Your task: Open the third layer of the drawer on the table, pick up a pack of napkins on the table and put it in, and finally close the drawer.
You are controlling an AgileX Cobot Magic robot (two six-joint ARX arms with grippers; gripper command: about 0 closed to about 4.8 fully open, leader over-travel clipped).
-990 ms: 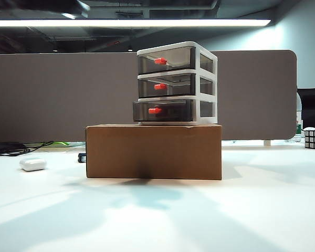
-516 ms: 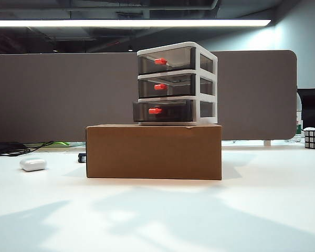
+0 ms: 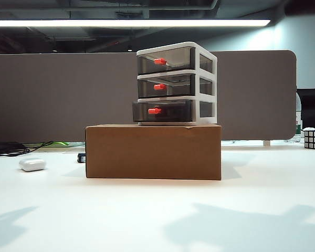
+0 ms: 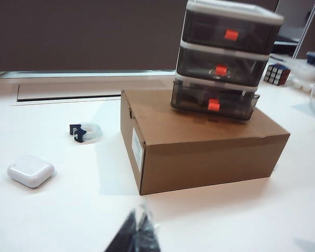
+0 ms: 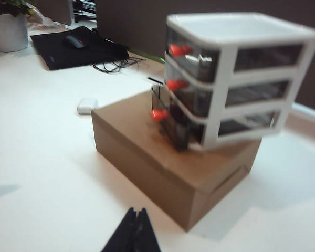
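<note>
Both my grippers, left (image 4: 138,236) and right (image 5: 132,233), hung shut, empty; bottom drawer (image 3: 163,111) looked light, best pulled by its red handle (image 3: 154,111).

The drawer (image 3: 177,83) stands on the cardboard box (image 3: 153,152), mid-frame on the table (image 3: 157,215); the oval case (image 3: 32,164) lies far left.

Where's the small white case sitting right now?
In the exterior view the white case lies on the table at the far left, apart from the cardboard box, with black cables just behind it.
</note>
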